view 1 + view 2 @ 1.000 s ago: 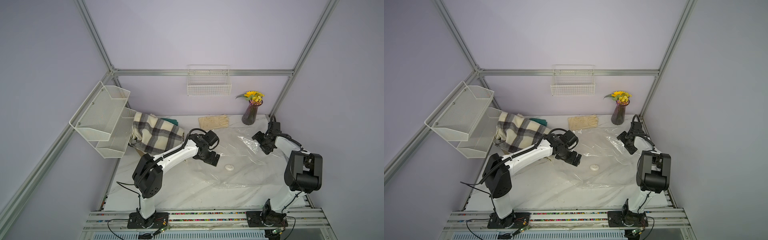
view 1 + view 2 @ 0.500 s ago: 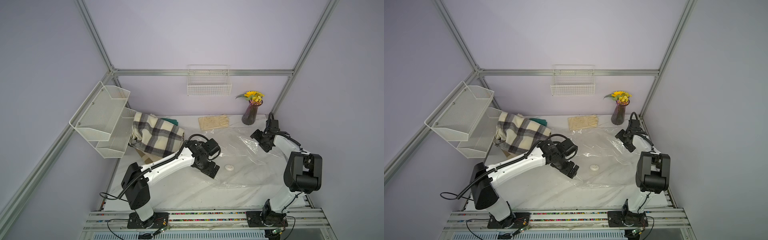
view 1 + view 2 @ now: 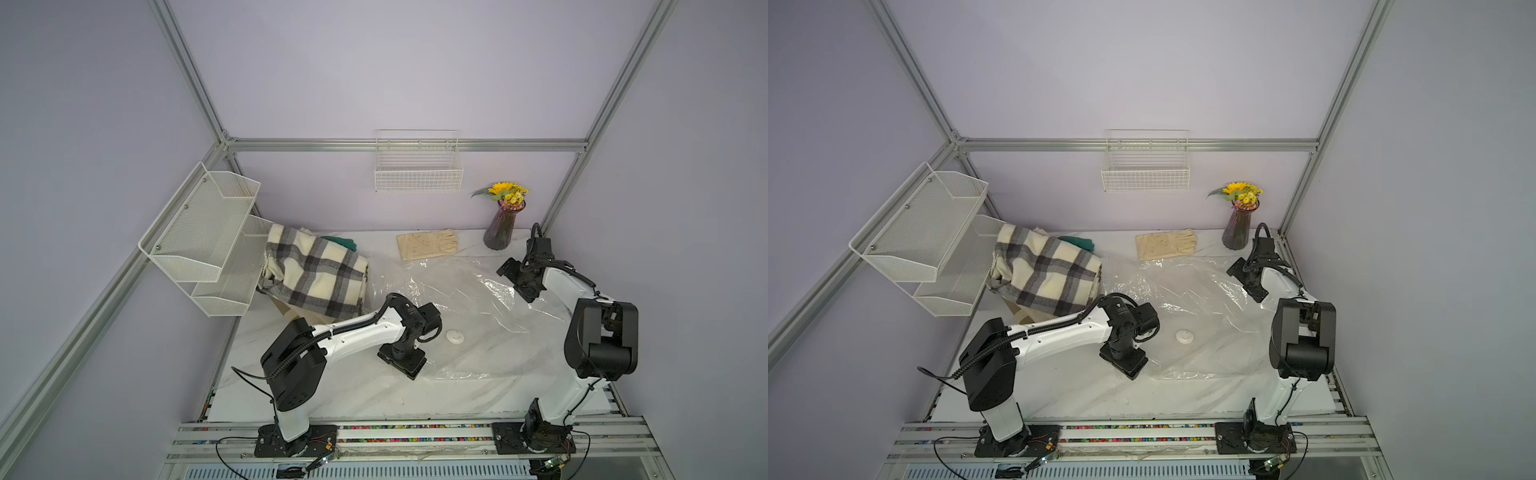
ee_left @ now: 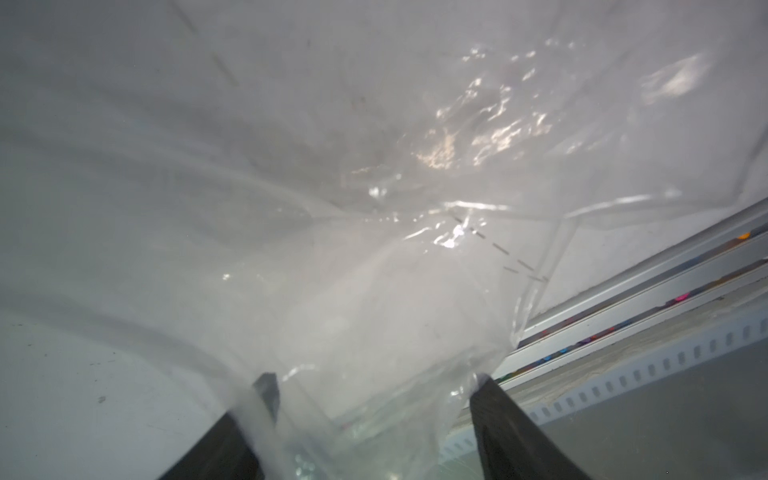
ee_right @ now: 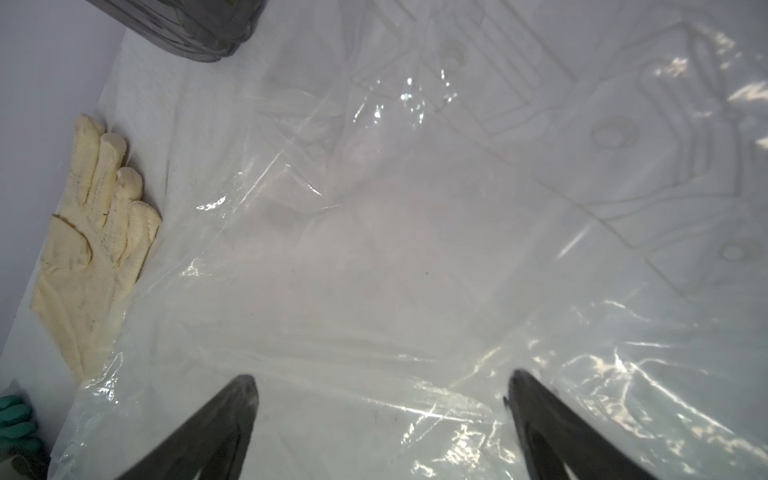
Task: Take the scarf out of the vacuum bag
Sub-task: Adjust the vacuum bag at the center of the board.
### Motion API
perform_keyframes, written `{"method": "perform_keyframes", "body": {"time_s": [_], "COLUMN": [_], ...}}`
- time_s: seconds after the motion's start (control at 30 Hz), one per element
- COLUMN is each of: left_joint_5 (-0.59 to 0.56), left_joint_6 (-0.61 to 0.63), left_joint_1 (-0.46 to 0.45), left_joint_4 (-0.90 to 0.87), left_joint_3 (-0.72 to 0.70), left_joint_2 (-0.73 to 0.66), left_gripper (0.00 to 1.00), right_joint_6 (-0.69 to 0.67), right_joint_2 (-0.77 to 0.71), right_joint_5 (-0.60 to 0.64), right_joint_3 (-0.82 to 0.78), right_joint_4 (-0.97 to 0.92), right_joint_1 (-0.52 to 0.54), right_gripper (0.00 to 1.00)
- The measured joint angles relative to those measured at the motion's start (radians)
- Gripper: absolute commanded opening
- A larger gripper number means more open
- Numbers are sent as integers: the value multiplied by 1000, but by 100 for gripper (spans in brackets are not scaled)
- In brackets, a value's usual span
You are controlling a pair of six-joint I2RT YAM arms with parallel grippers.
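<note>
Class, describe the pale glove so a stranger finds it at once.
Start at the white table and look along its back edge. Between the purple vase and the plaid scarf lies a flat glove. It is cream; the other glove, behind the scarf, is green.

The front strip of the table lies open, while the scarf, glove and vase line the back edge.
</note>
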Motion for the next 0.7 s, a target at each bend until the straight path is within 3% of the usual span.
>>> {"method": "perform_keyframes", "body": {"time_s": [0.1,0.3,0.53,0.7], "left_joint_5": [1,4,-90,-302], "left_joint_6": [1,2,-18,-48], "left_joint_1": [0,-3,-4,0], "left_joint_4": [-5,-3,-42,-64], "left_joint_3": [-46,-124,-61,124], "left_joint_2": [5,47,42,-115], "left_gripper": [75,100,100,100], "right_joint_6": [0,-1,-7,-31], "right_joint_2": [7,8,3,-64], "right_joint_5": [0,0,-16,-2], "right_joint_3": [0,-1,-16,-47], "right_joint_4": [2,7,23,53], "right_joint_1": [6,12,12,29], "right_gripper": [97,97,97,97]}}
